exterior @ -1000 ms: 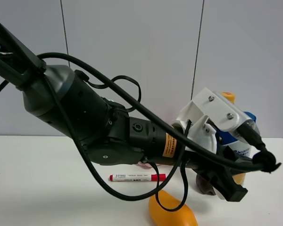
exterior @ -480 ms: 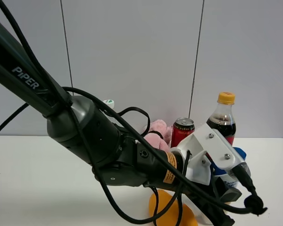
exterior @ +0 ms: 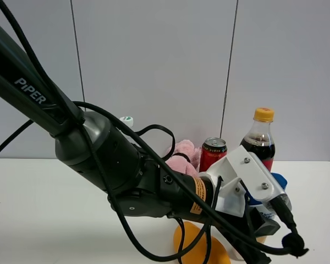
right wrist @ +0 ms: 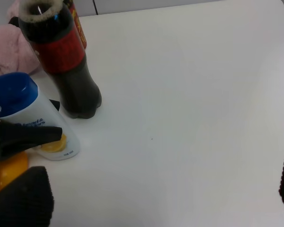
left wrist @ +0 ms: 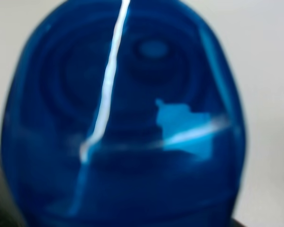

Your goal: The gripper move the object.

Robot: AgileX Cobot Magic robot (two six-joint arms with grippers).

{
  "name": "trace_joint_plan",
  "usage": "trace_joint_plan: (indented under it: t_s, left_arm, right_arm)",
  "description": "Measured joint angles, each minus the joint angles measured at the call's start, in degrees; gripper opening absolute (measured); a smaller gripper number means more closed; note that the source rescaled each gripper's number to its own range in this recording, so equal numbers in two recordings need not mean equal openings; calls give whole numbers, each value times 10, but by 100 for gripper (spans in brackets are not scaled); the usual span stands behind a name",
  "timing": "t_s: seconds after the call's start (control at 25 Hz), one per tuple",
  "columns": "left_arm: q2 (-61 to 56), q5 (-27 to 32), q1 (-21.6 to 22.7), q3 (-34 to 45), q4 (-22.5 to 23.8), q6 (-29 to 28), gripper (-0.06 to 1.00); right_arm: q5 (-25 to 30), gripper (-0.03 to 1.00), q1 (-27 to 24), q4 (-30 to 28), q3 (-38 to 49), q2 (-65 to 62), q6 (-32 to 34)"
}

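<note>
A: Where is the shampoo bottle [right wrist: 35, 116]?
B: Held tilted at the white table [right wrist: 189, 94], just beside the cola bottle [right wrist: 66, 61]. Its blue cap fills the left wrist view.
A: And the left gripper [exterior: 261, 242]?
B: Low over the bottle, with 1 black finger [right wrist: 28, 135] across the label and the other behind. They hold it.
A: The right gripper [right wrist: 154, 203]?
B: Its 2 pads are spread wide over bare table, holding nothing.
</note>
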Motion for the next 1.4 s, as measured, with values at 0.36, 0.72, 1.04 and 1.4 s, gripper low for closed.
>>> trace_joint_plan:
  t_s: [0.36,0.72,1.04,1.4]
  left_arm:
    - [0,0,-2,0,-1,0,2]
    - [0,-9,-2,-3,-17,9,47]
    - [-22,6,-2,-3,-17,-3,58]
    - [-65,109,-2,-3,-18,-55,64]
  right_arm:
    - [0,100,0,0,0,0,0]
    - [0,100,0,0,0,0,1]
    - [0,100,0,0,0,0,1]
    - [0,100,0,0,0,0,1]
